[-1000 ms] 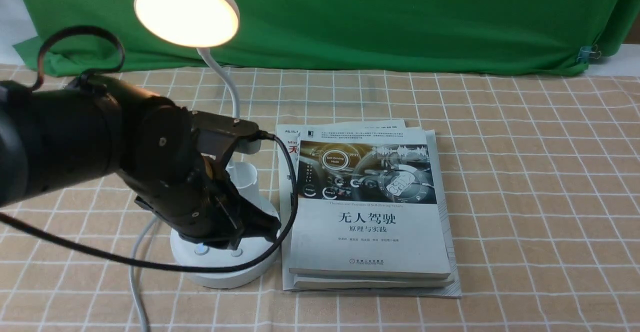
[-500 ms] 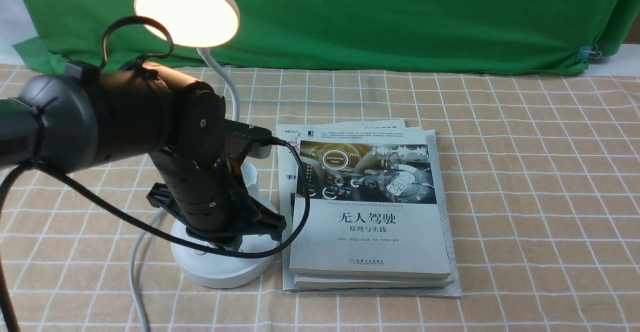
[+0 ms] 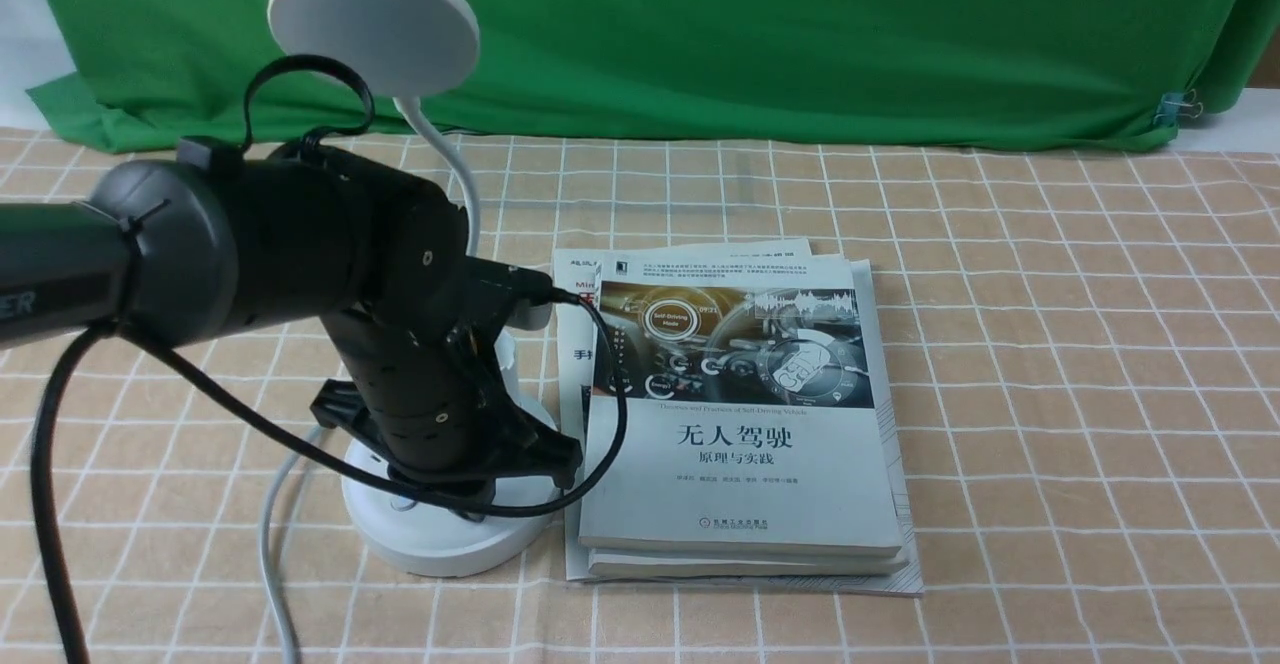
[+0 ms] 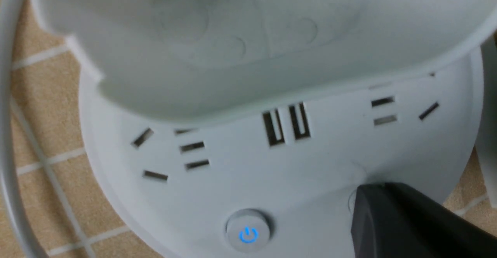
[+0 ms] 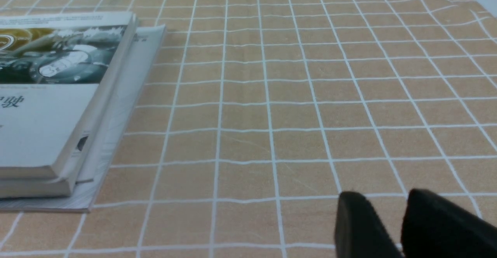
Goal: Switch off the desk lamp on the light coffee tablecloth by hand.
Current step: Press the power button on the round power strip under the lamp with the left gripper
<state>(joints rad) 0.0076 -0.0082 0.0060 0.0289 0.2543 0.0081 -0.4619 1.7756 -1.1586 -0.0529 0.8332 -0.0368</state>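
The desk lamp stands at the left of the light coffee tablecloth (image 3: 1000,344), and its round disc head (image 3: 373,22) is dark. My left gripper (image 3: 470,494) points down onto the lamp's round base (image 3: 440,544). In the left wrist view the left gripper (image 4: 365,196) is shut, one black mass whose tip presses the base where a button's rim just shows. Beside it a second button (image 4: 248,232) glows with a blue power sign. My right gripper (image 5: 386,196) hovers low over bare cloth, open by a narrow gap, holding nothing.
A stack of books (image 3: 740,464) lies right beside the lamp base. The lamp's white cord (image 3: 270,544) runs off the near left of the cloth. A green backdrop (image 3: 800,34) hangs behind. The pen cup (image 4: 233,36) rises from the base just past my left gripper.
The lamp head was lit in both earlier frames and is dark now. My left arm lowered its gripper onto the base.
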